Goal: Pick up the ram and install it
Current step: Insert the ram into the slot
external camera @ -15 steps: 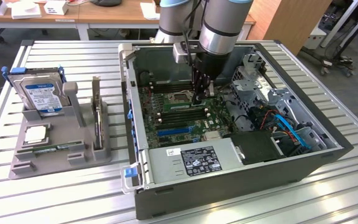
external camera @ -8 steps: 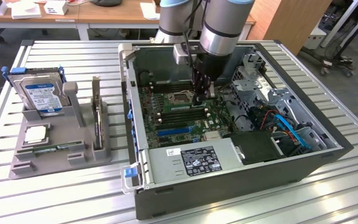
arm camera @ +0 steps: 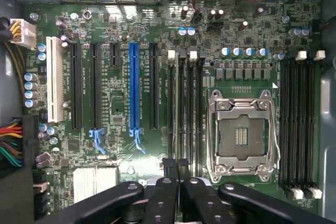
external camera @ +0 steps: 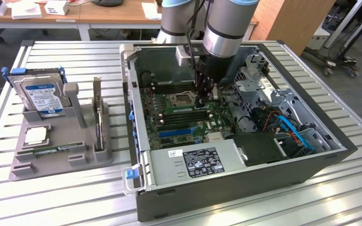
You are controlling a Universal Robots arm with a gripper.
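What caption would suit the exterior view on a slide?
Gripper hangs inside the open computer case above the motherboard; it holds a ram stick, and another lies in the grey holder outside.

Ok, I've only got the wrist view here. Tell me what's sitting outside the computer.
Observer: A grey holder sits on the slatted table, to the exterior view's left of the open case.
Operator: List what's in it.
Observer: A hard drive and an expansion card stand upright. A green ram stick lies flat along the holder's front edge.
Operator: Now place the pincer for me.
Observer: The arm comes straight down into the case from above, and the pincer is low over the motherboard, close beside the CPU socket.
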